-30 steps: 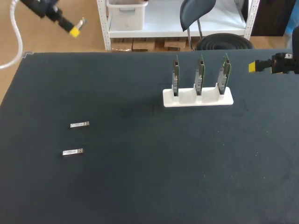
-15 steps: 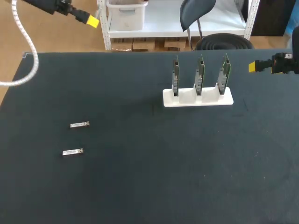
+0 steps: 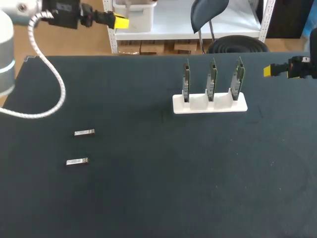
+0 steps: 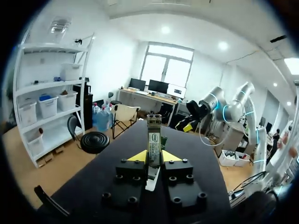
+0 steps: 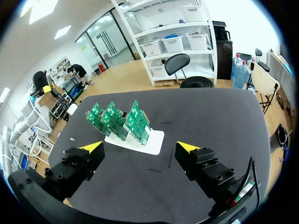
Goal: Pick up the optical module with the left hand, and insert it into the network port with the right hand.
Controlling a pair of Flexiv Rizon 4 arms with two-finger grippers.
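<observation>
My left gripper [image 4: 154, 157] is shut on a slim metal optical module [image 4: 153, 136] that sticks out past its yellow tips. In the head view this gripper [image 3: 119, 22] hangs high over the table's back left edge, and the module cannot be made out there. Three green circuit boards [image 3: 212, 78] stand upright in a white stand [image 3: 209, 104] at the back right. My right gripper [image 3: 270, 71] hovers just right of the stand, open and empty. In its own view the right gripper [image 5: 140, 148] faces the boards [image 5: 122, 120] and the stand [image 5: 148, 141] from a distance.
Two more optical modules lie on the black table at the left, one [image 3: 84, 132] behind the other [image 3: 77, 161]. A white cable [image 3: 54, 79] loops down from my left arm over the table's back left corner.
My left arm has swung to the right along the table's back edge, carrying the module. The right arm, the stand and the two loose modules have not moved.
</observation>
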